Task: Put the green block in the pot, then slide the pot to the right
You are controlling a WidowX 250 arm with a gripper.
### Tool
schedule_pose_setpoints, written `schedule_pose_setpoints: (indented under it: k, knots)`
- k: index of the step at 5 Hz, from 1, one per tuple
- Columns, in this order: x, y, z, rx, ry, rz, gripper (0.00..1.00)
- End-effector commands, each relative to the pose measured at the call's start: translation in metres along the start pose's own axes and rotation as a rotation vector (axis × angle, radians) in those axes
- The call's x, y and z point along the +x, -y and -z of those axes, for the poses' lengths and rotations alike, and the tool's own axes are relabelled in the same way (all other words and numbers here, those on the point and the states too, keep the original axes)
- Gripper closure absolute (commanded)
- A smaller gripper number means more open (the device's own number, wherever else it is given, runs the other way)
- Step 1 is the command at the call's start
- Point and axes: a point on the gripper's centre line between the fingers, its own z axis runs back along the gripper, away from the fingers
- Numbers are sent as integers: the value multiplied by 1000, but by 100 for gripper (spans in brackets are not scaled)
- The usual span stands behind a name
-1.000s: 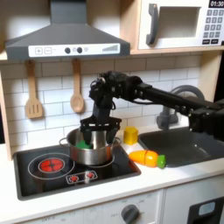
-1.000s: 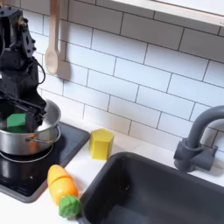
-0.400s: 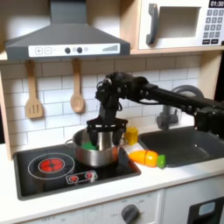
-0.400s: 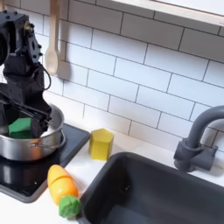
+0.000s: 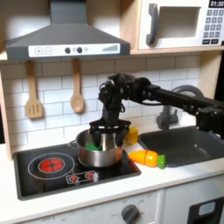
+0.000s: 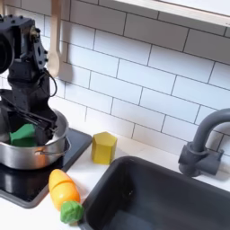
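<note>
The gripper [image 5: 106,131] was down at the pot [image 5: 99,150] in the first exterior view, its black fingers [image 6: 39,119] dipping over the rim in the second exterior view, both inside the bowl; just below and beside the fingers, inside the pot, lay the green block [image 6: 24,135], a bright green patch against the shiny metal, also glimpsed at the near-left inside edge in the first exterior view [image 5: 89,145]; the pot sat on the black stovetop [image 5: 52,171], toward its right part in the first exterior view, with the red burner ring [image 5: 52,164] well off to the fingers' left there; out past the fingers to the right in both exterior views stood the yellow block [image 6: 104,147], on the white counter [image 6: 94,196] by the tiled wall, apart from the pot; nearer the front edge lay the orange toy with the green end [image 6: 63,196], on its side, just off the stovetop's corner; farther right came the dark sink [image 6: 162,198] and its grey faucet [image 6: 203,144]; behind and above the fingers the black arm [image 5: 157,94] stretched in from the first exterior view's right; on the wall hung a wooden spoon [image 5: 77,94] and a wooden spatula [image 5: 33,96], under the grey range hood [image 5: 68,37], with the microwave [image 5: 179,24] up at the right.
</note>
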Motion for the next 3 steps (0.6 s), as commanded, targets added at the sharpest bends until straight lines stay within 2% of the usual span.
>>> schedule_pose_setpoints:
  k: [1,3]
  knots:
    - [-5,12,-4,-37,7,19,0]
    - [-3,13,-7,-32,14,25,0]
